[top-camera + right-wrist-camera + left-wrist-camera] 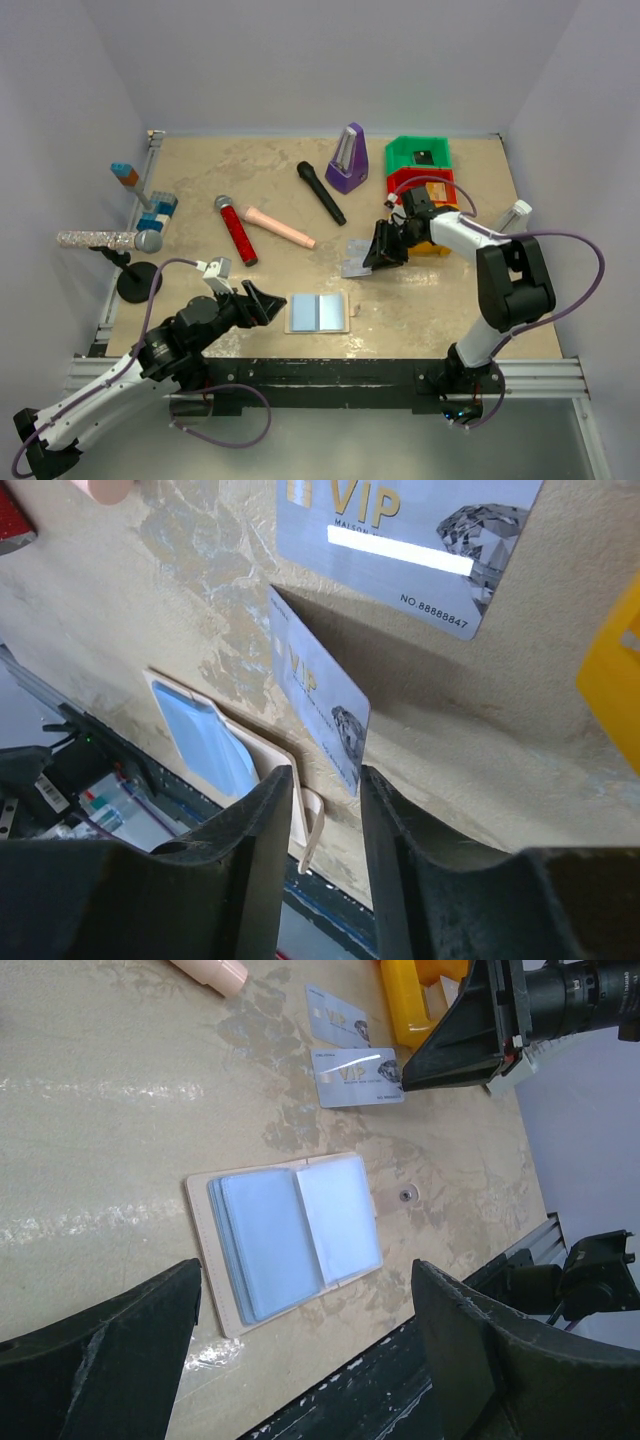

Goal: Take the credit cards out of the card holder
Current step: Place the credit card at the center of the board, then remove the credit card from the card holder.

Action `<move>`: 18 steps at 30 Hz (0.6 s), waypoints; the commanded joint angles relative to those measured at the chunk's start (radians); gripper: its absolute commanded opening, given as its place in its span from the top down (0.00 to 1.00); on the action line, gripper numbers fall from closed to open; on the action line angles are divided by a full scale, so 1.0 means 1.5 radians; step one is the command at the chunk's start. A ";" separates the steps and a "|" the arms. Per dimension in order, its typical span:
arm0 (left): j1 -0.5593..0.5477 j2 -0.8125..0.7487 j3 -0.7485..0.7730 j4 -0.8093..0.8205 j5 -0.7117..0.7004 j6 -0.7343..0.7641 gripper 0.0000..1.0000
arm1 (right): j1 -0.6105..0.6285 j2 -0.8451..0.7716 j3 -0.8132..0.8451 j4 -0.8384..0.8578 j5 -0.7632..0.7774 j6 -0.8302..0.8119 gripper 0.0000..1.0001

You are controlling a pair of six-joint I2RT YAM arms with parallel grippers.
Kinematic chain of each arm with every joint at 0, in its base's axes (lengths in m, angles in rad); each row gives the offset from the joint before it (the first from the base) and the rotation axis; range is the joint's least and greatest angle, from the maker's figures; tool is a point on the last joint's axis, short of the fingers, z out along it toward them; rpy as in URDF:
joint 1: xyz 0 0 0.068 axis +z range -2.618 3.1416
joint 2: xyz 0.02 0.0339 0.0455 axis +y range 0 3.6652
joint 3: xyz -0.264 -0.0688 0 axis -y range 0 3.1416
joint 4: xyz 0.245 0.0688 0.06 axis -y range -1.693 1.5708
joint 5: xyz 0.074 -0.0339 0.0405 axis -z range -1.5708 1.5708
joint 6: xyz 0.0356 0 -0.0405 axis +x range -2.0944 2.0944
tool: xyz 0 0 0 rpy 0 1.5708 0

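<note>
Pale walls box in the mottled beige table (200,190) you are working over. Your card holder (318,313) lies spread open near the front edge, between the two arm bases, with its light blue panels facing up and its snap tab (400,1197) curling up off the table beside it. From the left wrist view you can see a stack of pale sleeves in the left panel; I cannot tell whether any card is in them.

Two silver-grey credit cards (358,258) are out of the holder, on the table farther back and to the right. One (410,540) lies flat with its VIP print showing. The other (320,715) is tilted with one edge raised and throws a shadow on the table, and its lower corner sits right at the tips of your right gripper (378,250). That gripper's jaws stand a little apart, wider than the card is thick, so they are not clamped on it.

Your left gripper (265,298) hovers just left of the holder with its jaws spread wide and nothing between them.

A yellow bin (440,248) sits just beyond the right gripper, and a black microphone (320,192) lies farther back.
</note>
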 commanded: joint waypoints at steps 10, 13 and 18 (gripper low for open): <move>-0.001 0.003 0.001 0.013 0.004 -0.003 0.02 | 0.015 -0.238 -0.040 -0.030 0.069 -0.002 0.57; -0.001 0.013 0.014 -0.024 -0.013 -0.016 0.00 | 0.096 -0.297 -0.053 -0.062 0.155 -0.034 0.56; -0.001 0.018 0.019 -0.038 -0.033 -0.033 0.00 | 0.226 -0.371 -0.125 -0.047 0.232 -0.014 0.50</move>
